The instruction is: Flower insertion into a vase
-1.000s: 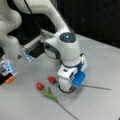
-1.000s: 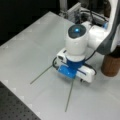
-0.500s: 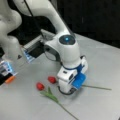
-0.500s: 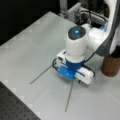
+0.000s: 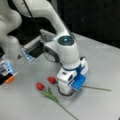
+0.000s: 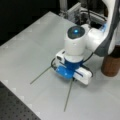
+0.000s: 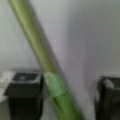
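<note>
In a front view my hand [image 5: 65, 90] is down at the grey bench [image 5: 100, 65], set over the stem of one flower [image 5: 96, 88], whose red head [image 5: 51, 80] lies just to the view's left of my wrist. A second flower [image 5: 40, 86] lies beside it, nearer the view's bottom, its green leaves and thin stem running toward the bottom right. The vase does not show here.

In a front view from the opposite side my hand [image 6: 71, 75] is hidden under my white and blue wrist. Two thin stems [image 6: 40, 75] fan out from beneath it toward the view's bottom. The vase [image 6: 110, 65], dark brown and upright, stands on the bench [image 6: 30, 50] at the view's right, near my wrist, empty of flowers as far as shows.

In the wrist view a green stem [image 7: 37, 47] runs slantwise between my two dark fingers [image 7: 23, 97], one on each side, neither pressing it: my hand is parted around the stem, not yet clamped
</note>
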Tool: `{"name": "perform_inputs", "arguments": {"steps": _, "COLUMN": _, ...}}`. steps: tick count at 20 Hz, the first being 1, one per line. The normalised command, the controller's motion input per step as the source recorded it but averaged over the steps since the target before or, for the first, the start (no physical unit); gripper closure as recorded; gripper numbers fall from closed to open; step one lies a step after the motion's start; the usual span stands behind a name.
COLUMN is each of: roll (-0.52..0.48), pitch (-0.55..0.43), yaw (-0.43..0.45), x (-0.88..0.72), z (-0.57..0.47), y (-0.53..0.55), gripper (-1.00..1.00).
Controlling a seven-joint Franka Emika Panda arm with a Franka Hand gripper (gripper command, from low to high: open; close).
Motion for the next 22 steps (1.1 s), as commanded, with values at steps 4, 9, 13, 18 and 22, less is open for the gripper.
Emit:
{"name": "perform_inputs", "arguments": {"steps": 4, "roll": -0.104, "pitch": 0.064, "yaw": -0.063, "x": 0.11, "z": -0.14, "y": 0.21, "gripper": 1.00}}
{"name": "perform_inputs", "arguments": {"steps": 9, "roll": -0.108, "pitch": 0.085, "yaw": -0.075, "x": 0.06, "z": -0.06, "y": 0.22, "gripper": 1.00}}
{"name": "perform_inputs", "arguments": {"steps": 13, "roll": -0.117, "pitch": 0.103, "yaw": -0.075, "x": -0.05, "z": 0.12, "y": 0.20, "gripper": 1.00}}
{"name": "perform_inputs", "arguments": {"steps": 18, "roll": -0.142, "pitch": 0.111, "yaw": -0.017, "x": -0.28, "z": 0.49, "y": 0.04, "gripper": 1.00}}
{"name": "perform_inputs", "arguments": {"steps": 22, "roll": -0.156, "pitch": 0.049, "yaw": 0.059, "x": -0.42, "z": 0.58, "y": -0.06, "gripper": 1.00}}
